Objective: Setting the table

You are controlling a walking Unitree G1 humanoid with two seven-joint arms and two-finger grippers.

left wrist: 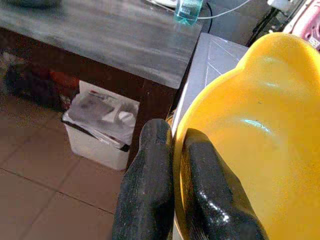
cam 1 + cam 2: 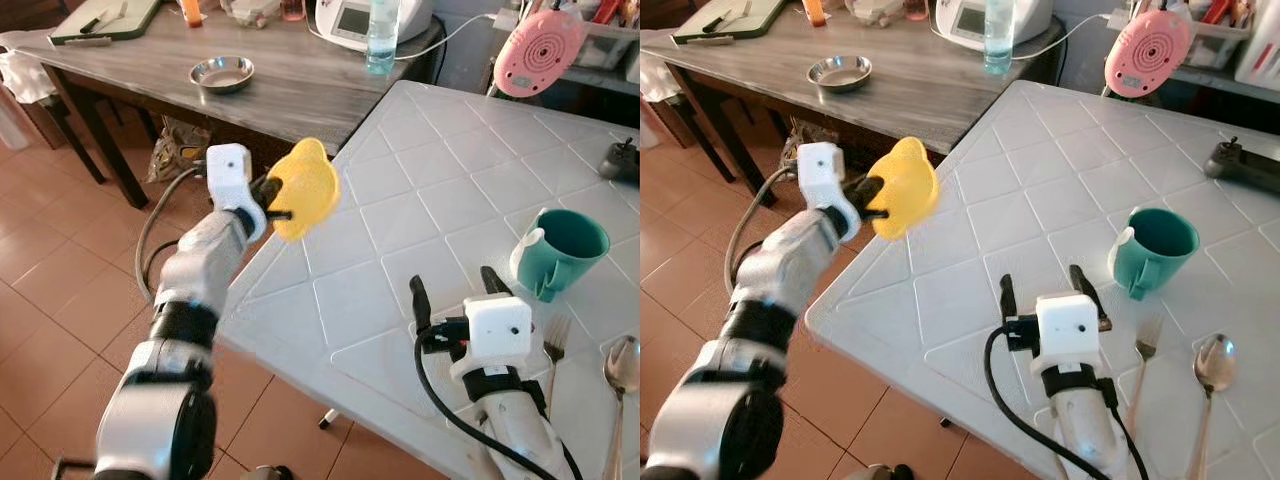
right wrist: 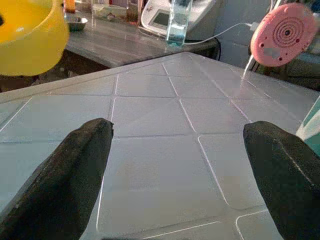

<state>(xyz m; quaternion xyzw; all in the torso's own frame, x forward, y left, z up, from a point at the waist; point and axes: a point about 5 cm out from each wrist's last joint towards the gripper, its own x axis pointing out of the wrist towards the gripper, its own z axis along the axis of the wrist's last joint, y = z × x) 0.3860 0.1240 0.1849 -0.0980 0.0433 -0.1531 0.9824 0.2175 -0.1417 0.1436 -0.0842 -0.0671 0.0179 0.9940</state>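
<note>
The yellow bowl (image 2: pixel 303 187) is up in the air at the near-left corner of the white tiled table (image 2: pixel 400 200), tipped on its side so its hollow faces up and back toward me, and the left claw (image 2: pixel 272 199) has it pinched by the rim, one black finger (image 1: pixel 150 185) outside the wall and the other inside. From where I stand the step in hand looks like bringing that bowl in and setting it down as part of the place setting, since a teal mug (image 2: pixel 560 249), a fork (image 2: pixel 554 345) and a spoon (image 2: pixel 621 375) already lie toward the right side of the table, with bare tiles between them and the bowl. To do it well, I'd say the arm should carry the bowl further in over the tiles before lowering, because at the moment it hangs just about at the edge and a drop here could slide off onto the floor. The wrist wants turning so the bowl comes level, base down, before it touches; letting go while it is on its side would leave it rocking or rolling. A thin rim pinch gives little hold against twisting, so slow and steady seems wise. The right claw (image 2: pixel 455 292) hovers low over the table near the mug, fingers spread wide and holding nothing; the bowl's path should stay clear of it and of the mug, landing on the open tiles left of the fork
</note>
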